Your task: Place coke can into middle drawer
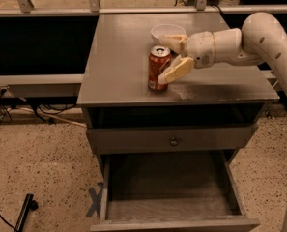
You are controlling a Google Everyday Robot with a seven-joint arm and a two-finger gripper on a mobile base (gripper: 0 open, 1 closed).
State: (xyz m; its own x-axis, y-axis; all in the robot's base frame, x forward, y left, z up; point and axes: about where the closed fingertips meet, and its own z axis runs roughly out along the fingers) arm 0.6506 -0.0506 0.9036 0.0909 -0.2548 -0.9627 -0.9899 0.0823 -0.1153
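The red coke can (157,69) stands upright on the grey cabinet top (119,57), near its front edge. My gripper (170,57) comes in from the right and is open. One finger (177,70) lies against the can's front right side, the other finger (171,41) sits behind the can's top. The can stands between them on the cabinet top. The middle drawer (167,190) is pulled out below, wide and grey, with nothing inside it.
A white bowl (166,31) sits on the cabinet top just behind the can and my gripper. The upper drawer front with a small round knob (173,141) is shut. A dark rod (23,211) lies on the speckled floor at lower left.
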